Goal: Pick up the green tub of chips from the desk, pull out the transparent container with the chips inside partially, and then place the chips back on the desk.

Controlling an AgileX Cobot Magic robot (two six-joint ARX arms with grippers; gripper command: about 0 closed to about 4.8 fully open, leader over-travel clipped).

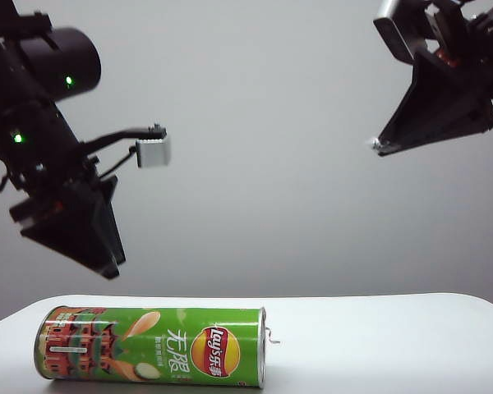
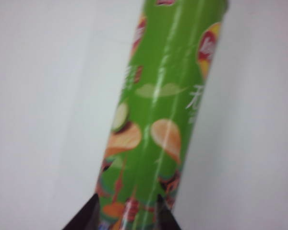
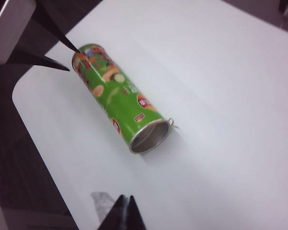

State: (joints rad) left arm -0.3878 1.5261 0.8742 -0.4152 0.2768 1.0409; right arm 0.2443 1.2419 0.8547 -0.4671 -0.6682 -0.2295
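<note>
- Two grippers hang above the green tub of chips [image 1: 152, 342], neither touching it.
- Left gripper [image 2: 127, 213]: jaws parted narrowly, empty, tips straddling the view of the tub's closed end directly below.
- Right gripper [image 3: 126, 211]: jaws pressed together, holding a small piece of clear film, high and well off the tub's open end.
- Tub lies on its side on the desk [image 1: 394, 345], its silver-rimmed mouth facing the right gripper; whether the tray sits inside cannot be told.
- Step judged: approach, before pickup. Next, the left gripper likely closes on the tub's end.
</note>
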